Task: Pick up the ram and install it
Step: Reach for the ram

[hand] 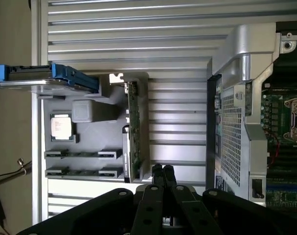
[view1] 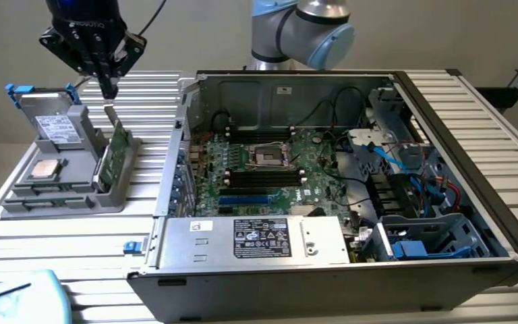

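Observation:
The ram (view1: 112, 156) is a thin green stick standing on its long edge in a slot of the grey parts holder (view1: 61, 199), at the exterior view's left. The wrist view looks down on the ram's (hand: 133, 132) top edge in the holder (hand: 89, 161). My gripper (view1: 108, 100) hangs high above the holder's right side, well clear of the ram. Its two black fingers are pressed together with nothing between them. In the wrist view the gripper (hand: 163, 170) sits a little to the side of the ram's end.
An open computer case (view1: 475, 169) stands beside the holder, with the green motherboard (view1: 318, 179) and its black slots (view1: 261, 177) inside and a power supply (view1: 254, 239) in front. The holder also carries a hard drive (view1: 56, 125) with blue rails and a processor (view1: 45, 169).

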